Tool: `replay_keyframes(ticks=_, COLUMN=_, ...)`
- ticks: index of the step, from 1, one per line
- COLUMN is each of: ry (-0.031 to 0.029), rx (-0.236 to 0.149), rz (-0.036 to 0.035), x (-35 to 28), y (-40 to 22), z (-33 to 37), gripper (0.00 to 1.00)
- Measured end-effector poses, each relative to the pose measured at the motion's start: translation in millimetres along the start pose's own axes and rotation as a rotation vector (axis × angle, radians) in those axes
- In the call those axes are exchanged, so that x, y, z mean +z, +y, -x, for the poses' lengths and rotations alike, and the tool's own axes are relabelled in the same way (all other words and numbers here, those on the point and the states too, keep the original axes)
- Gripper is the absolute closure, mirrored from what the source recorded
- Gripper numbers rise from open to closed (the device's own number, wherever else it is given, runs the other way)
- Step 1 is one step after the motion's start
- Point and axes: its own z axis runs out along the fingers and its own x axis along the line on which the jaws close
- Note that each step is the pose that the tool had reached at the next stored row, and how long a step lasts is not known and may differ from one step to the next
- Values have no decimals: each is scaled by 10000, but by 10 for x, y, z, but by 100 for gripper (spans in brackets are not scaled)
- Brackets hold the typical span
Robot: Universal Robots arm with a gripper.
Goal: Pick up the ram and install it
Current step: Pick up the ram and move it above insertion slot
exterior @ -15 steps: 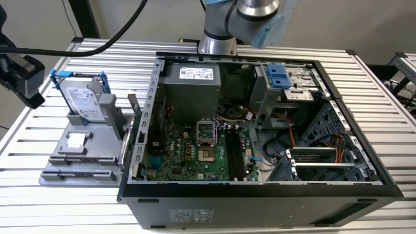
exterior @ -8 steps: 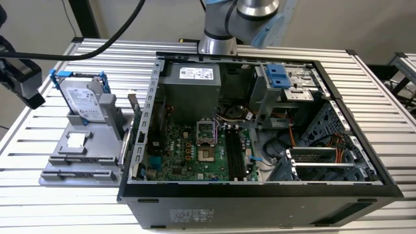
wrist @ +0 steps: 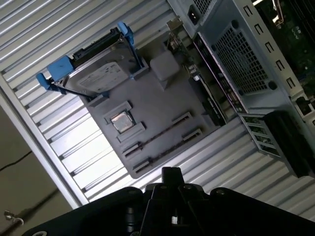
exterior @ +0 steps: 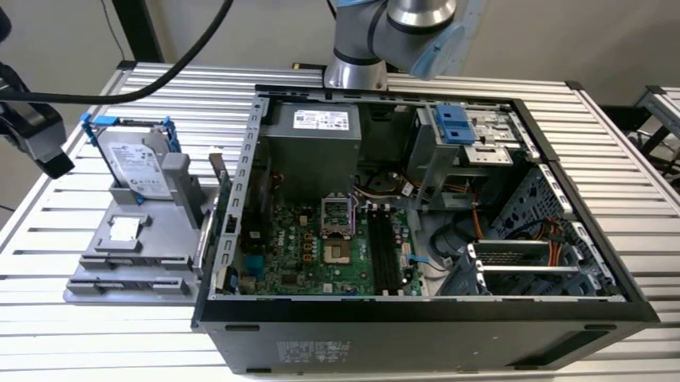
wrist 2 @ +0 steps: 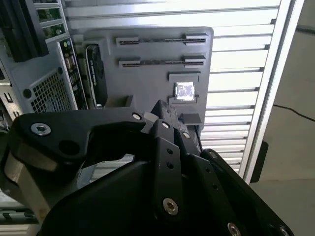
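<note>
The ram (exterior: 216, 177) is a thin dark board held between two small end holders on the grey holder tray (exterior: 117, 255), with another like it alongside. It shows as a dark strip (wrist: 210, 101) between its holders in the first wrist view, and as a dark strip (wrist 2: 93, 69) in the second wrist view. My gripper (exterior: 37, 135) hangs at the exterior view's left edge, above the table and apart from the tray. Its black body (wrist: 171, 178) looks down on the tray from well above, and its linkage (wrist 2: 167, 118) is also in view. Nothing shows in it.
A grey hard drive in a blue bracket (exterior: 136, 159) stands at the tray's far end, with a small square chip (exterior: 126, 229) in front of it. The open case (exterior: 425, 310) holds the motherboard with its black slots (exterior: 384, 251). The table's edge (wrist: 39, 147) lies close beside the tray.
</note>
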Motion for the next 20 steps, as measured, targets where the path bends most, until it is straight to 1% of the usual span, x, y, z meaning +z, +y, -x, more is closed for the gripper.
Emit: replay_keyframes(ticks=20, ry=-97, rx=2083, rz=-32, x=0, y=0, z=0, gripper=100)
